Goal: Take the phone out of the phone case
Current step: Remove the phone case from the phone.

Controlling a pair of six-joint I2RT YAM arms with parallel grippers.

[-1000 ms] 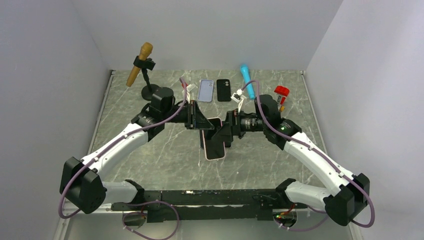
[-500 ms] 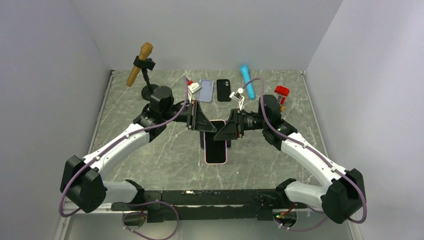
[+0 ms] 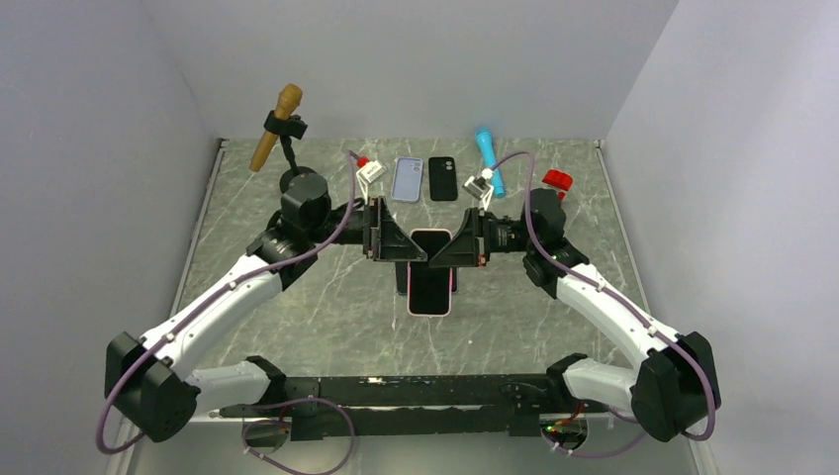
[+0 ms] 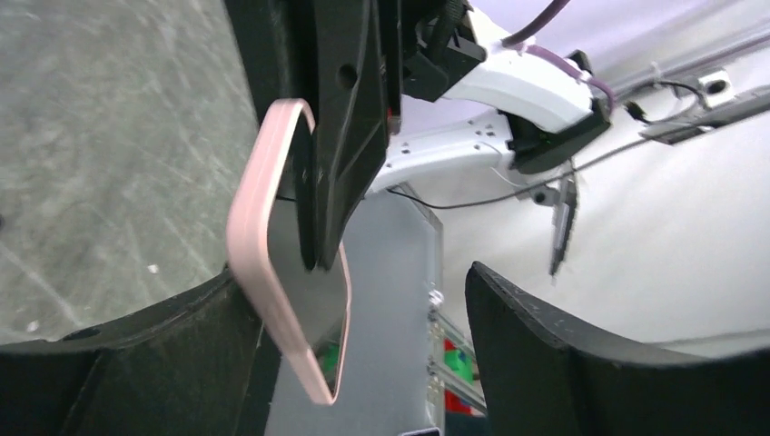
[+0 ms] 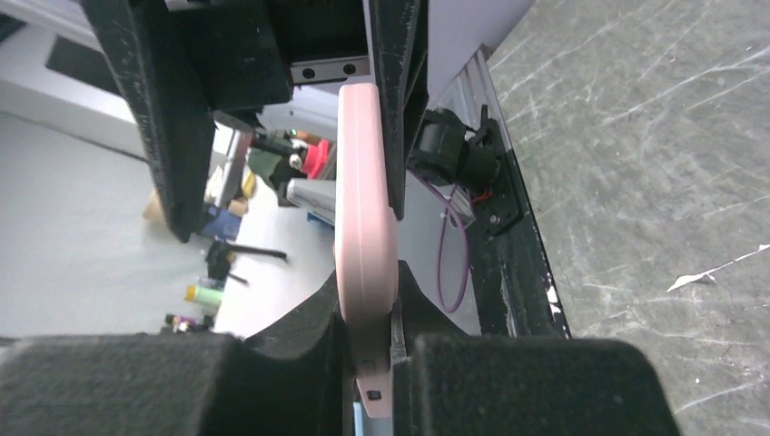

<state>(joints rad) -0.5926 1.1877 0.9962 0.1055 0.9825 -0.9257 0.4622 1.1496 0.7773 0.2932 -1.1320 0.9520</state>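
The right gripper [image 5: 368,318] pinches the pink phone case [image 5: 363,182]. The left gripper [image 4: 350,277] is spread wide around it (touching on one side). The phone [image 3: 431,287] sits inside, over the middle of the table [image 3: 336,307]. This looks like the grabbing step. Next, I think, the left gripper must close and pull.

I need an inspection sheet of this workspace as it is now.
Surface: grey marble-pattern table, no spill seen.
Job's things: phone in pink case, held above the table, not yet uncased.
Clutter: lavender phone case, black phone or case, blue cylinder, small red object, brown microphone on stand, near the far edge.
Grippers: right gripper shut on the phone; left gripper open around it.
Cables: purple cables follow both arms, looping over the wrists.
Surroundings: plain grey walls, nothing seen on them.
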